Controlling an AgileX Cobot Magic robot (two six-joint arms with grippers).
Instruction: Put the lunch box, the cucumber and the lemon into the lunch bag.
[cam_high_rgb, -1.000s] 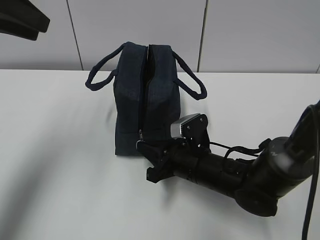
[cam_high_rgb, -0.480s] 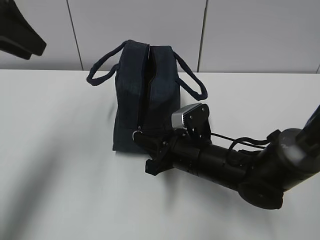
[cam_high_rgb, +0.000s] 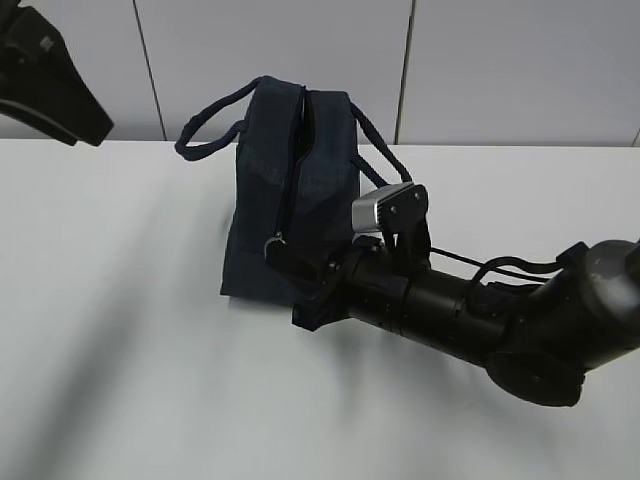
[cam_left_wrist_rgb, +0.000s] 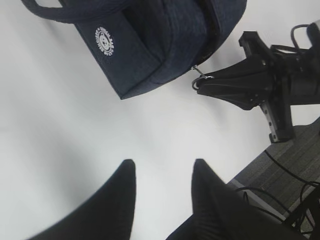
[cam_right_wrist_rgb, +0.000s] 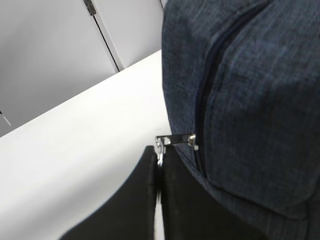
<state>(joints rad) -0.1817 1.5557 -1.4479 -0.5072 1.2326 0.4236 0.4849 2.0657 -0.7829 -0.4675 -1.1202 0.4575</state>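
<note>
Lunch bag (cam_high_rgb: 292, 195) stands upright on the table (cam_high_rgb: 120, 380). My right gripper (cam_right_wrist_rgb: 159, 165) is pinched shut on the ring pull (cam_right_wrist_rgb: 160, 146) at the bag's near end. I draw along the zipper line, steadily; left gripper (cam_left_wrist_rgb: 162, 172) hangs wide, beside the bag.

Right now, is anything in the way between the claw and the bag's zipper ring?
No. The right claw is already shut on the ring at the near end of the bag, with nothing between them. The left claw hangs open above the table, away from the bag.
</note>
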